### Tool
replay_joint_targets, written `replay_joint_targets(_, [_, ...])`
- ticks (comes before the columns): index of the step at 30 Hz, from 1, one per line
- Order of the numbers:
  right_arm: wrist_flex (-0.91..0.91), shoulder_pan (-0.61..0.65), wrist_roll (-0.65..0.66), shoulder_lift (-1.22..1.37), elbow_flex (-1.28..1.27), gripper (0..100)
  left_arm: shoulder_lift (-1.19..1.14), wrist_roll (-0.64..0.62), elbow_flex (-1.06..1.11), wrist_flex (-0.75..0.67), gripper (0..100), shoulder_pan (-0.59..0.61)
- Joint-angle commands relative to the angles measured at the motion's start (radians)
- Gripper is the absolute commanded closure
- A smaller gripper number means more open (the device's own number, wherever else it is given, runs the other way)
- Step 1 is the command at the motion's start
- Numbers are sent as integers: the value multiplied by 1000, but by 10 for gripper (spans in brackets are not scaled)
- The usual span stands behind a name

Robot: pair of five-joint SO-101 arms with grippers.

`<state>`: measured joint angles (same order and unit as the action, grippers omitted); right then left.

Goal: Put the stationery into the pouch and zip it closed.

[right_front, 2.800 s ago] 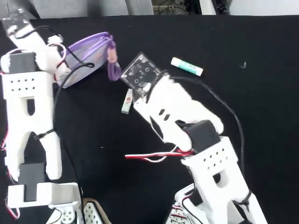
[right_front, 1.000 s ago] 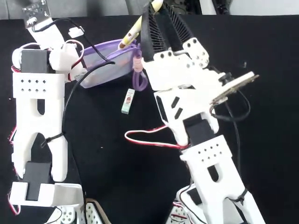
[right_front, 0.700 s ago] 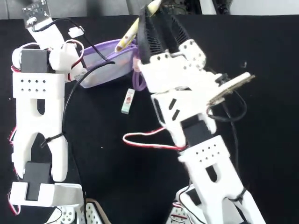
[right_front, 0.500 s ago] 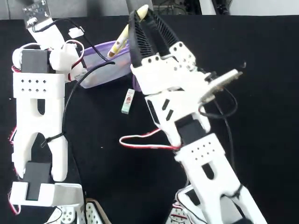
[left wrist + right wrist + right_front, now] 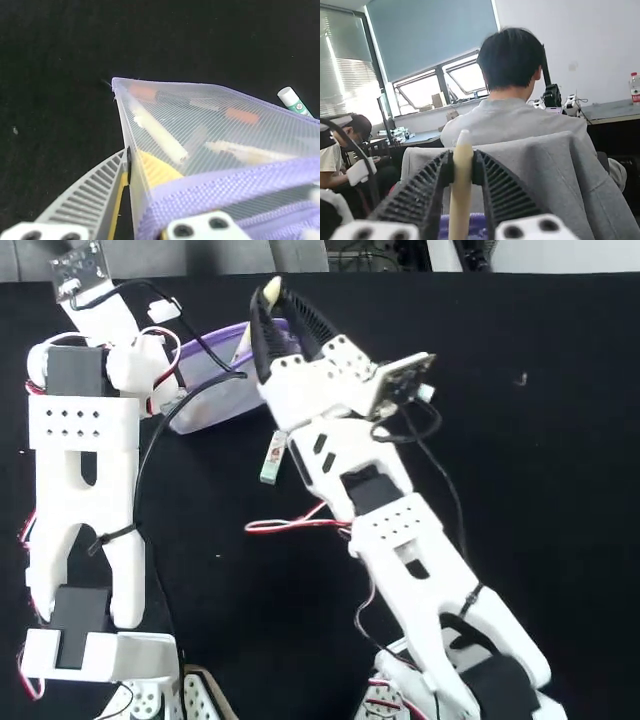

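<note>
Above the pouch (image 5: pixel 215 358), right tool (image 5: pixel 463 159) clamped on pen (image 5: pixel 461 200), its lower end hidden, left tool (image 5: pixel 129 170) pinching pouch rim.

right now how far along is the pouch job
Several pens already lie inside the pouch, which the left hand grips. The right hand holds a cream pen above it. Left: the glue stick and small white piece on the table, then zipping.

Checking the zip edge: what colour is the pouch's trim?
Purple trim, best in left wrist view.
</note>
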<state>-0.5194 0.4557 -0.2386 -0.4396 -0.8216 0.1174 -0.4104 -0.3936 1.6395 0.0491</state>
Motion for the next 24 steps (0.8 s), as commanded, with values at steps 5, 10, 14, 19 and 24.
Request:
replay_joint_targets(5, [-25,63,-11,24,-15,959,35,-8,-62,2,970,-2])
replay_joint_targets(10, [-25,61,-5,22,-16,765,32,-8,-61,0,970,-2])
replay_joint_targets(14, [-25,58,-3,10,-16,705,38,-8,-61,0,970,-2])
replay_joint_targets(19, [-17,55,-3,-91,-56,705,38,-9,-64,-3,970,28])
replay_joint_targets(24, [-15,43,-3,-254,-117,705,40,-89,-73,-3,970,125])
